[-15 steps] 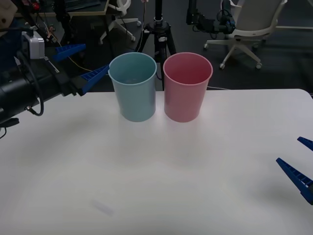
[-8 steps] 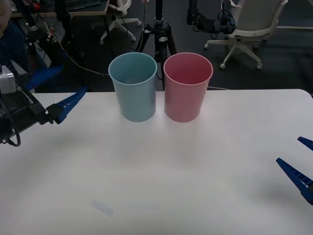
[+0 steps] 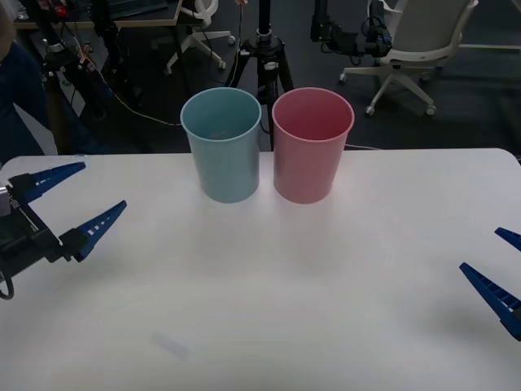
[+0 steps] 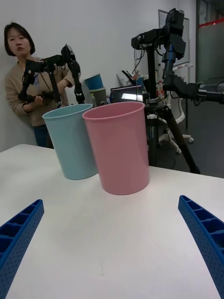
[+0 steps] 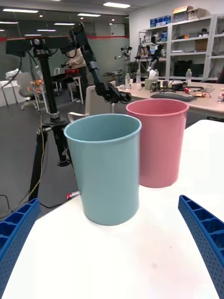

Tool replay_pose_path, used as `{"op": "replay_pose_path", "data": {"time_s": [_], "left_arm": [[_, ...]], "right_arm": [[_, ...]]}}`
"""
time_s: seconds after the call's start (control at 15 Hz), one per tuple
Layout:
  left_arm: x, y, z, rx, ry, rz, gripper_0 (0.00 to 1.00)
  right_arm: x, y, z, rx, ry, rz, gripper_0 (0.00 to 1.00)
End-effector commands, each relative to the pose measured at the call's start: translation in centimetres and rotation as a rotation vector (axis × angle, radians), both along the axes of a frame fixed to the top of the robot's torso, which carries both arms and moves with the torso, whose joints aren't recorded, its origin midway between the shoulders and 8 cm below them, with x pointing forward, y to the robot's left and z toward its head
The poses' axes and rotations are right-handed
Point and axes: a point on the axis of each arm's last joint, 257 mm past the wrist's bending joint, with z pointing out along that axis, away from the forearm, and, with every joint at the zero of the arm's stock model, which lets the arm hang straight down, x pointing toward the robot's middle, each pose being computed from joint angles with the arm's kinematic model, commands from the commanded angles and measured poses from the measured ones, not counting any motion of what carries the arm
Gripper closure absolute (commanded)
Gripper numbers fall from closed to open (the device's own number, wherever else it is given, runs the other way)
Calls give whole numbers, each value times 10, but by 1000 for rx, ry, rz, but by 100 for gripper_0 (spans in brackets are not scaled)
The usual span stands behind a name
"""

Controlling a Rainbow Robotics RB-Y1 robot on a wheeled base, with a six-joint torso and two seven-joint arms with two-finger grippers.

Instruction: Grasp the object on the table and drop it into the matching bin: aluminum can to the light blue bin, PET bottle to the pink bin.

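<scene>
This is a robotics lab set in an office-like room. Behind the white table (image 3: 269, 285) stands a black tripod (image 3: 262, 57), with wheeled office chairs (image 3: 415, 41) on a dark floor and loose cables (image 3: 122, 102) trailing across it. Articulated black arms on stands (image 4: 165, 42) rise nearby. Along a far wall run shelves (image 5: 186, 37) of boxes, and a desk (image 5: 196, 98) is cluttered with gear under ceiling strip lights (image 5: 116, 5).
</scene>
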Motion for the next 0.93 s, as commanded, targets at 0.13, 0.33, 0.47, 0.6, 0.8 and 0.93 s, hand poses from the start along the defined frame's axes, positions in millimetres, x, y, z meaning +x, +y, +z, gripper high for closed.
{"op": "replay_pose_path", "data": {"time_s": [0.13, 0.33, 0.47, 0.6, 0.8, 0.93], "left_arm": [[-30, 4, -22, -7, 34, 46, 0], [-51, 9, -29, -25, 99, 64, 0], [-57, 15, -34, -18, 107, 72, 0], [-61, 15, -36, -14, 113, 68, 0], [-66, 15, -41, -14, 128, 63, 0], [-67, 15, -42, -16, 131, 61, 0]], "right_arm": [[0, 0, 0, 0, 0, 0, 0], [0, 0, 0, 0, 0, 0, 0], [0, 0, 0, 0, 0, 0, 0], [0, 0, 0, 0, 0, 0, 0], [0, 0, 0, 0, 0, 0, 0], [0, 0, 0, 0, 0, 0, 0]]}}
